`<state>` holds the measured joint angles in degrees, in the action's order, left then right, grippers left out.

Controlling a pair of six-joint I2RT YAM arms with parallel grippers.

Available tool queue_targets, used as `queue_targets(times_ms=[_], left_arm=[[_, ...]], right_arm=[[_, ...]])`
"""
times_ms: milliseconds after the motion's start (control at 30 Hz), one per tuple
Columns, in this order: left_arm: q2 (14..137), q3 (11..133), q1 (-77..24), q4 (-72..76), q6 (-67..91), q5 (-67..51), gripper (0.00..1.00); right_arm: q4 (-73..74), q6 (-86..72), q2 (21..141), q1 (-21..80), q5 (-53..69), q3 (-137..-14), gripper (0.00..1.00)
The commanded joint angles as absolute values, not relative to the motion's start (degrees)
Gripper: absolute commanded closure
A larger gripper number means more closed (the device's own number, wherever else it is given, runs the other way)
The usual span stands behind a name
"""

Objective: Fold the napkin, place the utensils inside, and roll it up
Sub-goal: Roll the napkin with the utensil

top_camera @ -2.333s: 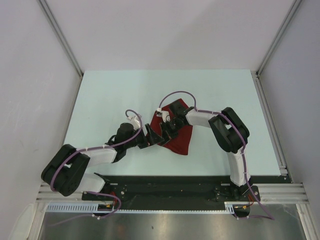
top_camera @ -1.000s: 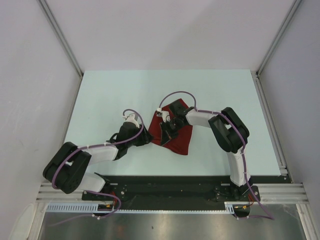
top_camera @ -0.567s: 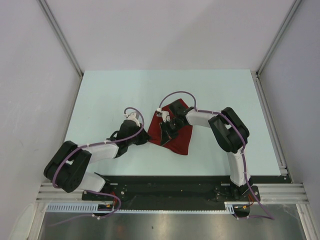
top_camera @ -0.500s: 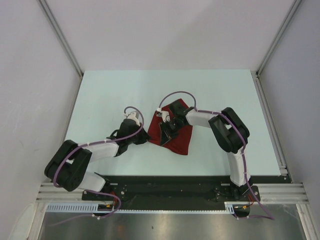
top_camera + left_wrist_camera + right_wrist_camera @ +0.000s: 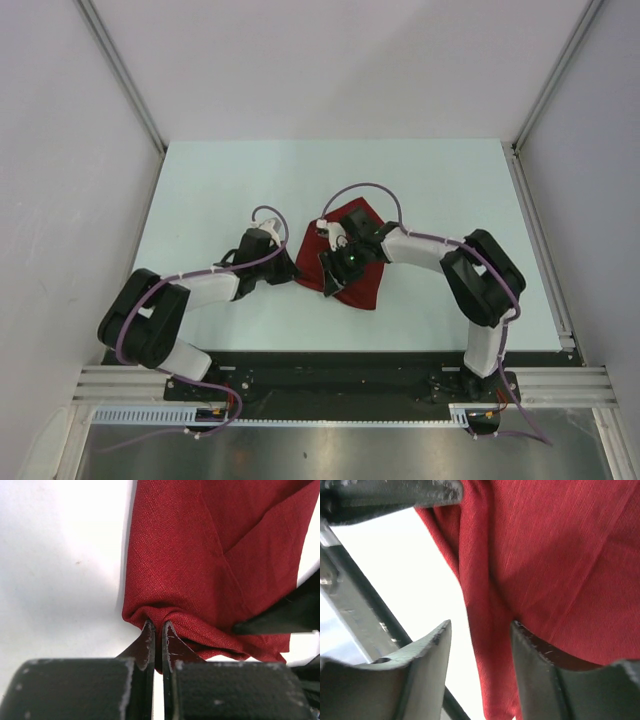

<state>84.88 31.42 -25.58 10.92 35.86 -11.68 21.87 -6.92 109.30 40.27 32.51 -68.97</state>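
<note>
The napkin is a dark red cloth, folded and bunched, lying at the table's middle. My left gripper is at its left edge, shut on a pinched fold of the napkin, as the left wrist view shows at my left gripper. My right gripper hangs over the same left part of the cloth. In the right wrist view my right gripper stands open, with a ridge of the napkin running between its fingers, ungripped. The utensils are hidden or out of view.
The pale table is framed by metal rails at its right side and grey walls behind. The two grippers work close together: a right finger shows in the left wrist view, and the left gripper's body in the right wrist view.
My left gripper moved down to the napkin's left edge and shut on it. My right gripper, shut on the cloth before, has opened and its arm has shifted slightly toward the near side.
</note>
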Motion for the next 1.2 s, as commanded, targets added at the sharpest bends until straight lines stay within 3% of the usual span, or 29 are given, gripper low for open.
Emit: queue_targets(times_ms=[0, 300, 500, 700, 1033, 1167], left_arm=[[85.8, 33.7, -24.7, 9.8, 33.5, -12.3, 1.0], [86.0, 34.3, -24.2, 8.7, 33.0, -13.6, 1.0], [86.3, 34.5, -23.6, 8.6, 32.9, -14.5, 1.0], [86.9, 35.1, -22.9, 8.1, 32.5, -15.7, 1.0], [87.4, 35.7, -22.3, 7.6, 32.3, -16.2, 1.0], [87.5, 36.0, -22.1, 7.6, 32.3, -16.4, 1.0]], right_arm=[[18.1, -4.1, 100.0, 44.8, 20.1, -65.6, 0.43], [4.5, 1.6, 88.3, 55.5, -6.6, -55.0, 0.34], [0.6, 5.5, 90.0, 63.7, -23.0, -52.3, 0.34], [-4.2, 8.3, 94.0, 68.9, -32.6, -50.9, 0.34], [-5.8, 10.5, 100.6, 70.1, -38.6, -50.8, 0.35], [-3.6, 9.2, 103.1, 69.5, -40.4, -51.9, 0.43]])
